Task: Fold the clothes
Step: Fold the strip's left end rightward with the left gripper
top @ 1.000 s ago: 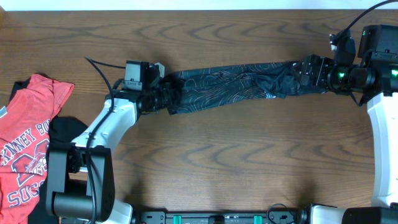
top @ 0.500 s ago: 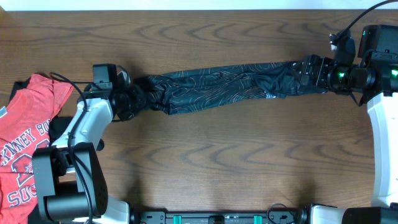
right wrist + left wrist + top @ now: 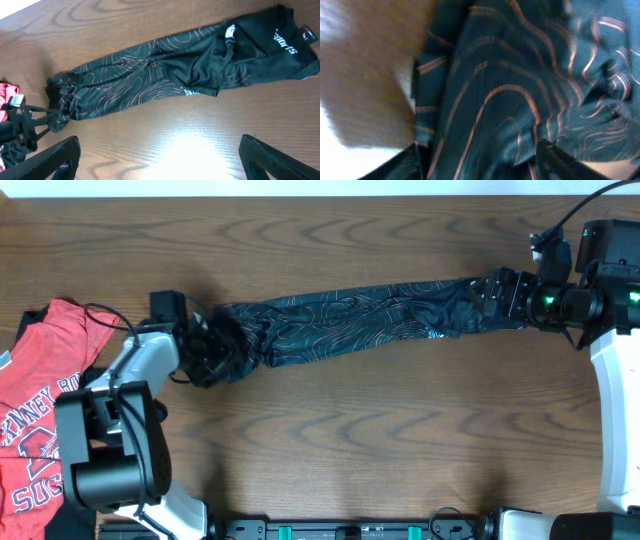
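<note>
The black jersey (image 3: 370, 315) with thin orange lines lies stretched out in a long band across the table, and the right wrist view shows its white logos (image 3: 165, 70). My left gripper (image 3: 210, 345) is at its bunched left end. In the left wrist view its fingers stand wide apart, open, with jersey fabric (image 3: 510, 90) loose between them (image 3: 480, 165). My right gripper (image 3: 492, 295) hovers over the jersey's right end. It is open (image 3: 160, 165), with only bare table between its fingers.
A red white-lettered T-shirt (image 3: 45, 410) lies at the table's left edge, with a dark piece (image 3: 100, 385) beneath it, close to the left arm's base. The brown wooden table (image 3: 380, 430) shows in front of the jersey.
My left gripper pulled the jersey's left end leftward while shut, lengthening the band. It has now opened and released the fabric. The right arm has not moved.
</note>
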`<state>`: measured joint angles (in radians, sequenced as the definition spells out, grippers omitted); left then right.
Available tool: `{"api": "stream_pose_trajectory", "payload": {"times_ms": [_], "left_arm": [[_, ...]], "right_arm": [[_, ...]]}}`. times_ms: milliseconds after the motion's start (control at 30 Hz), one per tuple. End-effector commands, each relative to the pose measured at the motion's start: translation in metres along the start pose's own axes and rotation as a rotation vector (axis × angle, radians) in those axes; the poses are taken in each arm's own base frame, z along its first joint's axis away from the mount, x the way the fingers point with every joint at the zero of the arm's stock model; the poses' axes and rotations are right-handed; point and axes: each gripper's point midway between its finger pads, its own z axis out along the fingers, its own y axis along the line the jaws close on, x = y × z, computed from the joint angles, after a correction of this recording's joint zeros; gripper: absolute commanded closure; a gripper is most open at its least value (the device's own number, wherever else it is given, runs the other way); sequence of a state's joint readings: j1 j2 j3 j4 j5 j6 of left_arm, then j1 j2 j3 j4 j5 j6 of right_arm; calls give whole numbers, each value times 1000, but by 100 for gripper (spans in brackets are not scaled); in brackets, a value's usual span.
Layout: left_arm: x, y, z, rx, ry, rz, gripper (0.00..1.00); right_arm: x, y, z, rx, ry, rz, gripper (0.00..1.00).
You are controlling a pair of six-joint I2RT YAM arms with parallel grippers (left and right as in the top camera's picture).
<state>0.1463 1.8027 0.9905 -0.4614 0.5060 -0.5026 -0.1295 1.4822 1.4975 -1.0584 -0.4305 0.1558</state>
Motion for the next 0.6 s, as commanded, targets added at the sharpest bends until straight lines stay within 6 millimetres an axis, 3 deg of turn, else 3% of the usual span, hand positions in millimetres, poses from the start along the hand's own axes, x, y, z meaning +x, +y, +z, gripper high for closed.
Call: {"api": "stream_pose_trajectory", "payload": {"times_ms": [0, 200, 400, 567], "left_arm": [[-8, 37, 13, -64, -2, -102, 19], [-41, 55, -3, -7, -89, -204, 20], [-43, 54, -2, -5, -96, -166, 23], [-37, 43, 13, -5, -74, -122, 23]], "right_arm": [[0, 7, 2, -19, 7, -18, 1], [-2, 8, 2, -27, -4, -24, 1], [-5, 11, 2, -40, -14, -29, 1], [-5, 11, 2, -40, -14, -29, 1]]}}
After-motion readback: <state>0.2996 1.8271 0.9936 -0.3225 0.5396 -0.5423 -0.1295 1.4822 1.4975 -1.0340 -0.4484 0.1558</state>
